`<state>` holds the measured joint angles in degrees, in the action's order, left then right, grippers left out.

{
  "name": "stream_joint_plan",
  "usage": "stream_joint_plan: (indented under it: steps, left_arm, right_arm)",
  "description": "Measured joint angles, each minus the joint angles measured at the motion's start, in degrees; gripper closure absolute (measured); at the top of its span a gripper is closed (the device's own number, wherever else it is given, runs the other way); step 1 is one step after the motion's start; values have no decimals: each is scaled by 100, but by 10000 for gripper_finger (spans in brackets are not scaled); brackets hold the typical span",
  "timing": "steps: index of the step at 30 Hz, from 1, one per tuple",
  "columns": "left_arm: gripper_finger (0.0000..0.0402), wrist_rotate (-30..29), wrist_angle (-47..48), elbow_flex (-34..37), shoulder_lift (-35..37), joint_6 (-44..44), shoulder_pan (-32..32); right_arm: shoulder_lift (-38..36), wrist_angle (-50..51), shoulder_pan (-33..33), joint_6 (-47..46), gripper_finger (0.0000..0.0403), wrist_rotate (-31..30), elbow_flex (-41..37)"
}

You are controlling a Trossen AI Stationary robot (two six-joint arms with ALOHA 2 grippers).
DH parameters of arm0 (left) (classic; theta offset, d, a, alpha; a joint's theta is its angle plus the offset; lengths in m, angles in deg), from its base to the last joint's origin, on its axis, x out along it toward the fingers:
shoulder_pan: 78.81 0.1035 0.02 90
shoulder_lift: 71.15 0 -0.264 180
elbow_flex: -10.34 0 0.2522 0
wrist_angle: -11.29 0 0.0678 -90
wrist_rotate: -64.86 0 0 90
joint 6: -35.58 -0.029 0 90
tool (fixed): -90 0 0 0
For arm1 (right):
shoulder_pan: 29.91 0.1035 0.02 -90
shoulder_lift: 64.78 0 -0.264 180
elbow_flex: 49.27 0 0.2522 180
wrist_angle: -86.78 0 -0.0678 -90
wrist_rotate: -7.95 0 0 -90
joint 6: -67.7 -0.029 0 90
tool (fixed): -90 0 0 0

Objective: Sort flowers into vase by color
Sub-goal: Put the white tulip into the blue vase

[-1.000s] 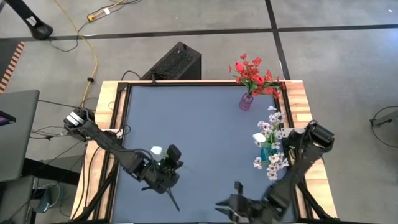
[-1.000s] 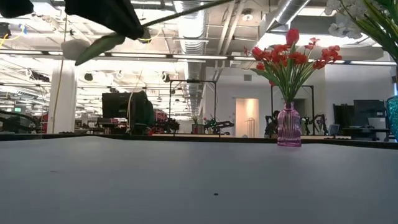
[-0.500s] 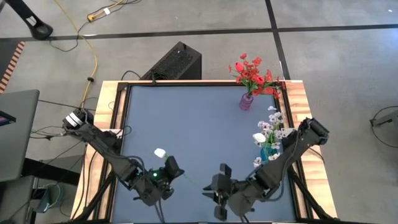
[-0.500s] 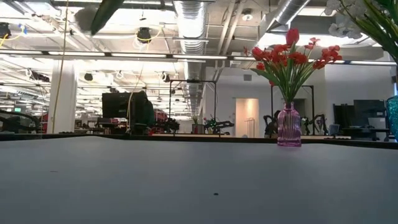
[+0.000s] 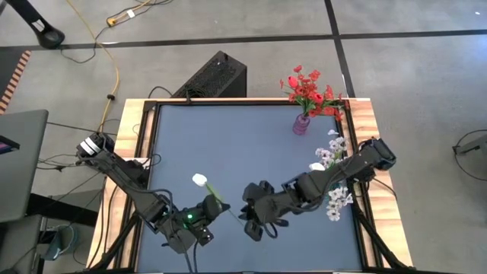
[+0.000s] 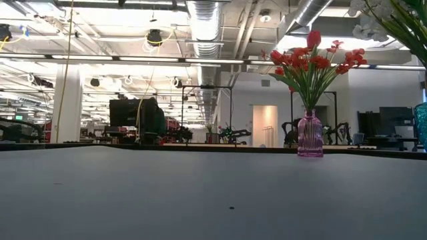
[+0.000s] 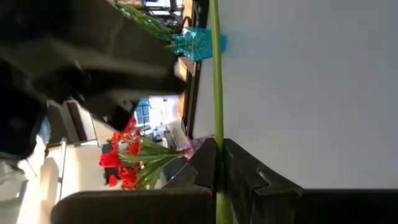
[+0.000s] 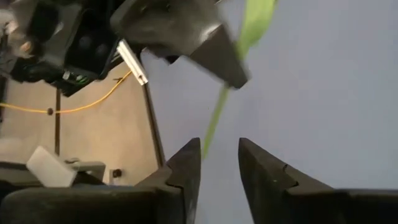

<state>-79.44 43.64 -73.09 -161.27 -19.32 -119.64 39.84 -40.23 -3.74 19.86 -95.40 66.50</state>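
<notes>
Left gripper (image 7: 217,163) pinches white tulip (image 5: 200,180) stem; right gripper (image 8: 219,163) parted beside stem. Light, floppy: grab mid-stem.

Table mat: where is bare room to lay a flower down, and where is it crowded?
The mat is bare across its far and left parts, from the pink vase to the left rim. It is crowded near the front middle, where the left tool holds the white tulip and the open right tool closes in, and along the right edge by the white flowers.
</notes>
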Motion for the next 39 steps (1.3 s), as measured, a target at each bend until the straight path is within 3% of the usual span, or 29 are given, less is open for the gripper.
stream_joint_plan:
  steps: [8,15,32,39]
  left_arm:
    - [401,-10,-2,0,0,-144,92]
    - [401,32,-17,0,0,-230,326]
    - [401,-24,-271,0,2,-463,371]
    - [401,-39,-271,0,2,-489,372]
  right_arm:
    - [59,81,-127,48,217,100,-10]
    - [61,32,-160,164,208,153,-17]
    - [66,130,-310,202,238,273,-17]
    - [66,132,-308,203,291,275,-17]
